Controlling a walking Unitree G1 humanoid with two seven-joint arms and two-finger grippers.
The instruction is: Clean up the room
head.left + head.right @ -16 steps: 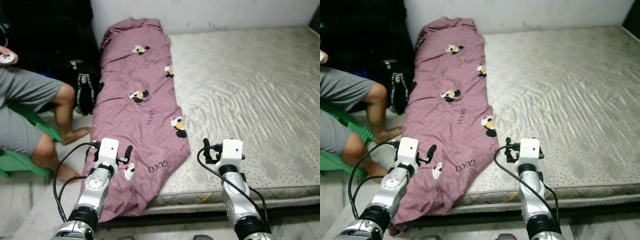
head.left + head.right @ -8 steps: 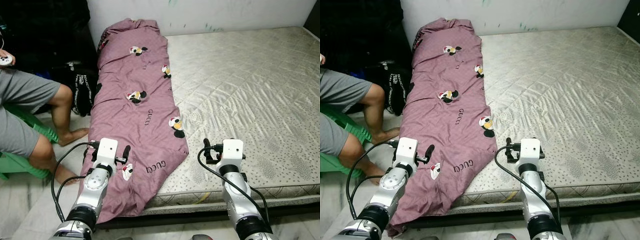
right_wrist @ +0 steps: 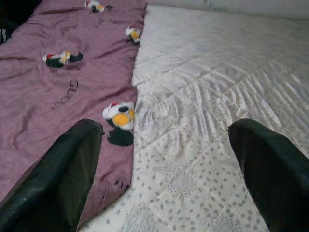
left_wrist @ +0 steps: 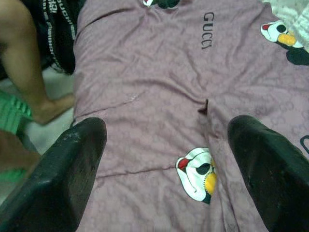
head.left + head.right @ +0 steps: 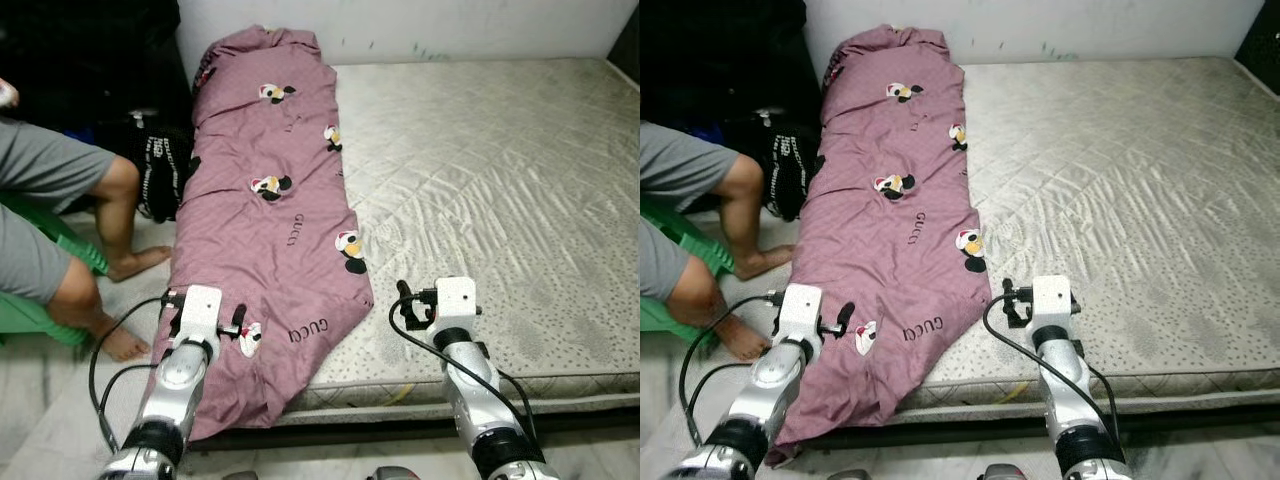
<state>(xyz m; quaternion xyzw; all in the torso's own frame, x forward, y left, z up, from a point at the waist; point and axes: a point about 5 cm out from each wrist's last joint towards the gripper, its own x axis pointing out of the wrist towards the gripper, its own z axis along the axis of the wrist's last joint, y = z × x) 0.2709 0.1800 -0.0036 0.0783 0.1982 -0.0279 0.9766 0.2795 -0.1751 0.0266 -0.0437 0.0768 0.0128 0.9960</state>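
Along mattress [image 5: 500,180] left edge: lay purple quilt [image 5: 265,210], long axis head-to-foot, near end draped over. Hovered above it: left gripper [image 4: 164,169], spread wide, empty (nearer). Right gripper [image 3: 164,159] likewise wide, over the mattress.

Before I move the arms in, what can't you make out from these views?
- Eye views: person cut off by the left edge.
- Purple blanket: bottom end hidden behind left arm.
- Mattress: near right corner cut off.
- Dark bag beside the bed: contents indistinct in shadow.
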